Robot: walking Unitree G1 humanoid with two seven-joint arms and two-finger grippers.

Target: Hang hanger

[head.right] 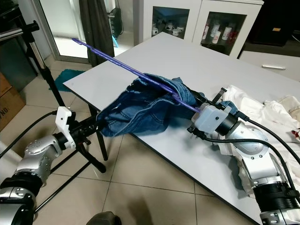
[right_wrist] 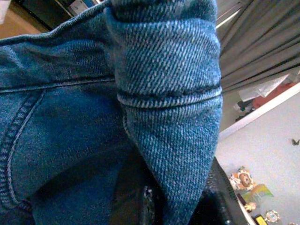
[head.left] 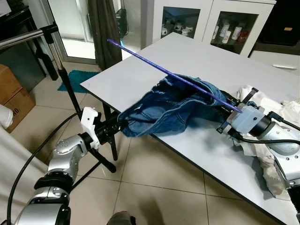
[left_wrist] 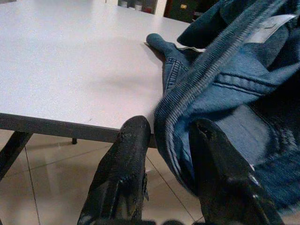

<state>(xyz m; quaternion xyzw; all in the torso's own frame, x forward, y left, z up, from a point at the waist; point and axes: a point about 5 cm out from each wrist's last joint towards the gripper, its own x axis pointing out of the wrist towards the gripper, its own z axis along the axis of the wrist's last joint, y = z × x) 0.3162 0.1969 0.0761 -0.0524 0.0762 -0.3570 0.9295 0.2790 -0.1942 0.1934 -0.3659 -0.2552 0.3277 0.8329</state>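
A long purple hanger (head.left: 154, 65) slants from upper left down across the white table (head.left: 187, 51) to my right gripper (head.left: 225, 104). Blue jeans (head.left: 173, 105) are under its lower end and hang past the table's front edge. The right gripper is shut on the jeans. In the right wrist view a fold of the jeans (right_wrist: 168, 108) sits between the right gripper's fingers (right_wrist: 136, 197) and hides the hanger. My left gripper (head.left: 115, 125) is below the table's front edge, open around the jeans' edge (left_wrist: 178, 122).
A metal garment rail (head.left: 28, 37) on a black stand (head.left: 70, 93) rises at the left, beside the table corner. White clothes (head.left: 269, 108) lie on the table at the right. A glass-door cabinet (head.left: 206, 21) stands behind; cardboard boxes (head.left: 11, 98) sit far left.
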